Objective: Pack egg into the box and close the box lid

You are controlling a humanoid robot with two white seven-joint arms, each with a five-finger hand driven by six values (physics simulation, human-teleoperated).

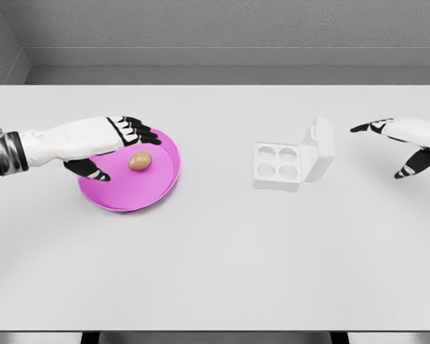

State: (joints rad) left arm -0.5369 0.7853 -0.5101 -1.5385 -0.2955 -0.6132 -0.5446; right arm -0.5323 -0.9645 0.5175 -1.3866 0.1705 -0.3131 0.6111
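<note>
Plate (147, 193): you see a round magenta dish, shallow, with a raised rim, lying flat on the left half of the tabletop.
Tabletop (215, 258): you have a wide, plain white surface filling most of the view; its near edge runs along the bottom.
Wall (222, 25): behind the far edge you see a grey, rough-textured wall, with a lighter ledge at its base.

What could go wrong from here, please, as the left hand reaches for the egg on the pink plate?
The egg lies loose on the shallow pink plate, so the left hand, open around it, might nudge it rolling. The box has four small cups, so a slightly off release could miss. Its upright lid could be knocked by the open right hand beside it.
</note>
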